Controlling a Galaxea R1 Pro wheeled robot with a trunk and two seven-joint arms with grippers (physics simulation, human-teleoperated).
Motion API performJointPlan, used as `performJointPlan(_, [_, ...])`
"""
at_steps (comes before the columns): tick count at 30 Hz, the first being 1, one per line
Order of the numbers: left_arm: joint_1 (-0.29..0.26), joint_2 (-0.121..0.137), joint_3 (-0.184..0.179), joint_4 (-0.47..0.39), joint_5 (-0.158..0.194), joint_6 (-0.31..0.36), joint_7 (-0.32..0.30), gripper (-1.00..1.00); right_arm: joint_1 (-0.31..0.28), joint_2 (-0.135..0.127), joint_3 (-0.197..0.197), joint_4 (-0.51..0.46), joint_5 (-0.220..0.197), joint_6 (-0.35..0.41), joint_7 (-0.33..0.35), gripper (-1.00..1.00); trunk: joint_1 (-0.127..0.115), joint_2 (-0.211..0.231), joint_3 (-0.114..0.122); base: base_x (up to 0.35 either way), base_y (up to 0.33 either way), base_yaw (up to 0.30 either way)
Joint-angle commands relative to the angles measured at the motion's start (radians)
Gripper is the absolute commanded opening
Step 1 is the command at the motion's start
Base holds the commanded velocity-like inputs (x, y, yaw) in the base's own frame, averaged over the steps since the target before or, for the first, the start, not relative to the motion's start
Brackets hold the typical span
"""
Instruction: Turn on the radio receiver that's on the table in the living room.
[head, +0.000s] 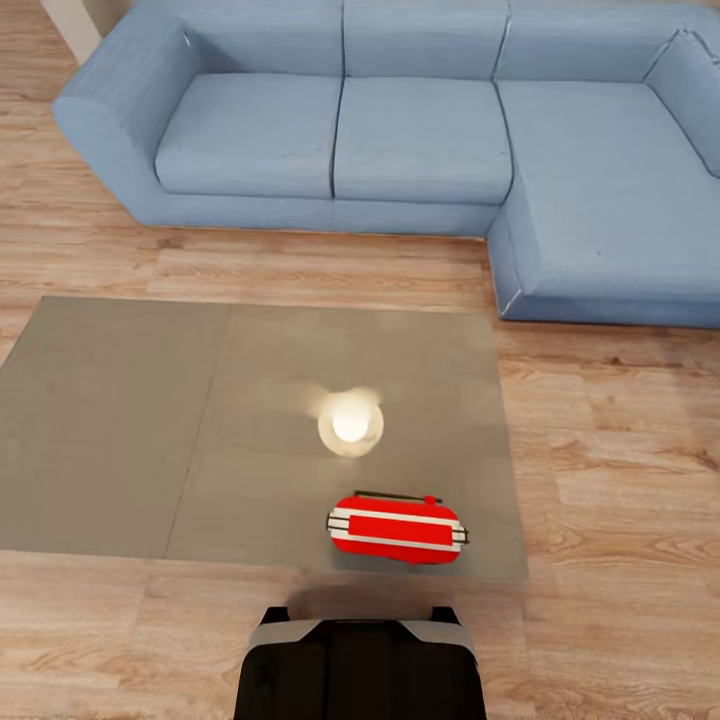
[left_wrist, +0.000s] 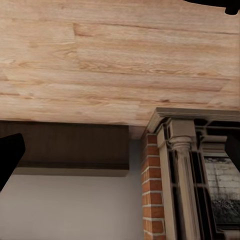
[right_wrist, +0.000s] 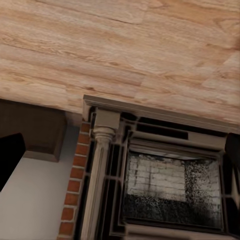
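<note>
Red with white stripes, the radio receiver (head: 397, 530) lies on the grey worktop (head: 120, 420), near its front edge and just in front of a bright lamp reflection (head: 350, 423). A careless reach could shove it off that edge. Whether either pincer is open, I cannot tell.

We see a bright red radio receiver (head: 397, 529) with white stripes on the glossy grey table (head: 120, 430). Behind the table stands a plain blue sofa (head: 420, 130). Light wood-grain floor (head: 620, 450) surrounds the table. The fireplace (right_wrist: 165, 185) shows red brick and a sooty black interior.
</note>
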Motion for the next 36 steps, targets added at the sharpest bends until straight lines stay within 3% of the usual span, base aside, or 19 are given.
performJointPlan(1, [0.0,0.0,0.0,0.0,0.0,0.0,0.0,1.0,0.0,0.0,0.0,0.0,0.0,0.0,0.0,1.0,0.0,0.0,-0.002,0.0,0.0,0.0])
performJointPlan(20, [0.0,0.001,-0.003,-0.003,-0.009,0.002,0.004,1.0,0.0,0.009,0.002,-0.003,0.015,-0.015,-0.003,1.0,0.0,0.0,-0.009,0.0,0.0,0.0])
performJointPlan(23, [0.0,0.017,-0.005,-0.043,-0.008,0.002,-0.001,1.0,-0.001,0.004,0.017,-0.082,0.016,-0.013,0.005,1.0,0.0,0.0,-0.009,0.0,0.0,0.0])
performJointPlan(26, [0.0,0.058,0.0,-0.22,-0.004,0.006,-0.005,1.0,-0.004,-0.007,0.036,-0.321,0.013,0.042,0.004,1.0,0.0,0.0,-0.009,0.0,0.0,0.0])
performJointPlan(28, [0.0,0.091,0.001,-0.35,-0.003,0.012,-0.006,1.0,-0.004,-0.016,0.038,-0.481,0.012,0.126,0.004,1.0,0.0,0.0,-0.009,0.0,0.0,0.0])
performJointPlan(30, [0.0,0.115,0.002,-0.499,0.0,0.031,-0.008,1.0,-0.005,-0.055,0.034,-0.678,0.009,0.22,0.004,1.0,0.0,0.0,-0.009,0.0,0.0,0.0])
performJointPlan(32, [0.0,0.123,0.001,-0.688,0.035,0.121,-0.045,1.0,-0.006,-0.116,0.03,-0.91,0.005,0.308,0.003,1.0,0.0,0.0,-0.009,0.0,0.0,0.0])
performJointPlan(33, [0.0,0.124,0.001,-0.728,0.046,0.147,-0.059,1.0,-0.006,-0.128,0.03,-0.956,0.005,0.329,0.003,1.0,0.0,0.0,-0.009,0.0,0.0,0.0])
performJointPlan(35, [-0.001,0.134,0.001,-0.927,0.108,0.289,-0.159,1.0,-0.006,-0.18,0.026,-1.189,0.004,0.454,0.003,1.0,0.0,0.0,-0.009,0.0,0.0,0.0])
performJointPlan(36, [-0.001,0.139,0.002,-0.966,0.121,0.315,-0.185,1.0,-0.006,-0.188,0.023,-1.233,0.003,0.48,0.003,1.0,0.0,0.0,-0.009,0.0,0.0,0.0])
